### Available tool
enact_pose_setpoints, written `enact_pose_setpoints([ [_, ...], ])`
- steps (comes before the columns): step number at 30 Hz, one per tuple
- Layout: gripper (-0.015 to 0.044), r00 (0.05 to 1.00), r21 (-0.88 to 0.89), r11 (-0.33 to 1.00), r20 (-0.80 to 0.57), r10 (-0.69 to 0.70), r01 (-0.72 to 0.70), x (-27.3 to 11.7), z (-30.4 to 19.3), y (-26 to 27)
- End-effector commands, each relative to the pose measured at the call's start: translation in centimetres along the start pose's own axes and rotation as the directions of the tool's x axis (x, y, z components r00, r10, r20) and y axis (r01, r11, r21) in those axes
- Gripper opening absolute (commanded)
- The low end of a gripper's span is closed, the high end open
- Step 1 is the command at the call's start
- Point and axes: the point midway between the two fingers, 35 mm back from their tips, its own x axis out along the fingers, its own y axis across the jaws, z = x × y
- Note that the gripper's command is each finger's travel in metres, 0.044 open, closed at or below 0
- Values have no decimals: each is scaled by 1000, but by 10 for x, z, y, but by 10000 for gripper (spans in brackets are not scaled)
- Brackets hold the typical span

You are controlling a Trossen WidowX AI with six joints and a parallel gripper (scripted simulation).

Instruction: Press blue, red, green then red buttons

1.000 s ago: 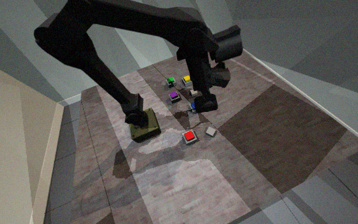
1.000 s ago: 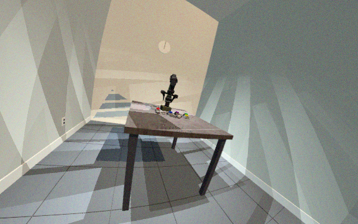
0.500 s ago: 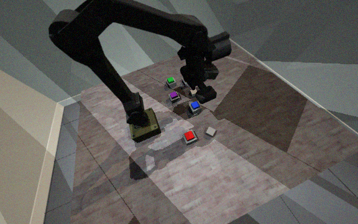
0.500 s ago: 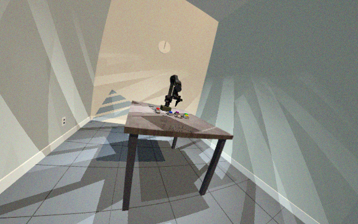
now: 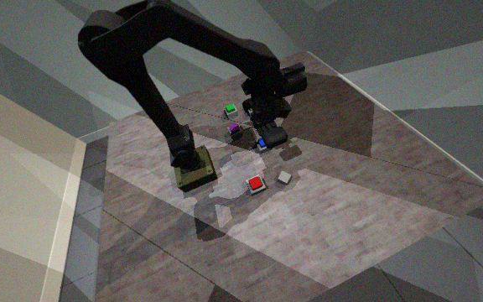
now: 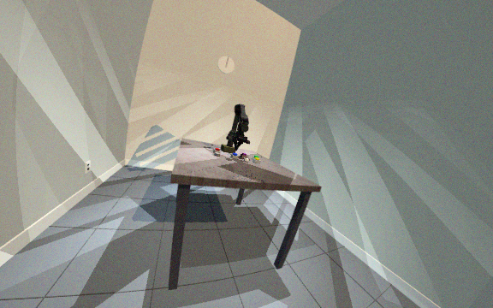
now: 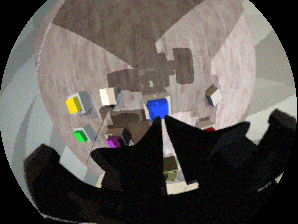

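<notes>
My gripper (image 5: pixel 270 140) (image 7: pixel 162 118) is shut and empty, fingers pointing down. Its tips are close by the blue button (image 5: pixel 262 143) (image 6: pixel 234 154) (image 7: pixel 158 108), over the lower edge of its cap in the wrist view; whether they touch it I cannot tell. The red button (image 5: pixel 256 183) (image 6: pixel 217 149) stands towards the front in the top view; the wrist view shows only a sliver past a finger. The green button (image 5: pixel 230 107) (image 6: pixel 256 156) (image 7: pixel 80 135) is at the far side in the top view.
The purple button (image 5: pixel 234 127) (image 7: pixel 114 142) stands between green and blue. The yellow button (image 7: pixel 73 105) is mostly hidden behind the gripper in the top view. A white block (image 7: pixel 107 96) lies near blue, a grey block (image 5: pixel 284 178) (image 7: pixel 214 96) beside red. The olive arm base (image 5: pixel 205 159) is left.
</notes>
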Motion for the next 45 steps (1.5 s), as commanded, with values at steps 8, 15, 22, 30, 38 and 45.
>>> enact_pose_setpoints([
  [8,20,1000,-5,1000,-1,4,-4,8,0,1],
  [15,20,1000,-5,1000,-1,4,-4,20,0,1],
  [22,20,1000,-5,1000,-2,4,-4,31,0,1],
  [30,20,1000,-5,1000,-2,4,-4,33,0,1],
  [38,20,1000,-5,1000,-2,4,-4,33,0,1],
  [45,20,1000,-5,1000,-2,4,-4,33,0,1],
])
